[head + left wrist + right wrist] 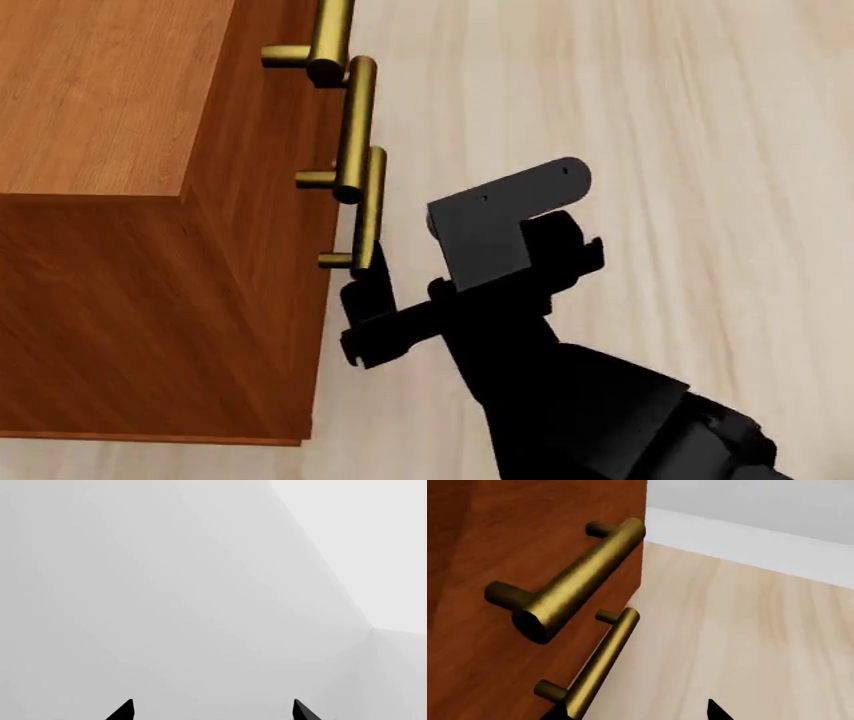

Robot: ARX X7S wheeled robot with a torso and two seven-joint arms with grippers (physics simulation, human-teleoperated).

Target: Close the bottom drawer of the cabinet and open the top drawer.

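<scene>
The reddish-brown cabinet [120, 250] fills the left of the head view, with three brass bar handles stacked on its front. All three drawer fronts look flush. The top drawer's handle [330, 35] is farthest up, and the bottom drawer's handle [370, 205] is the lowest. My right gripper [363, 305] is open at the near end of that lowest handle. In the right wrist view the gripper [634, 714] has its jaws wide apart. The lower handle [602, 662] ends beside one fingertip [554, 715], and another handle [580, 582] is above it. My left gripper [213, 711] is open and empty, facing pale grey surfaces.
Pale wood floor [641, 120] lies to the right of the cabinet. A plain pale grey band shows beyond the cabinet in the right wrist view. My right arm [587, 400] crosses the lower right of the head view.
</scene>
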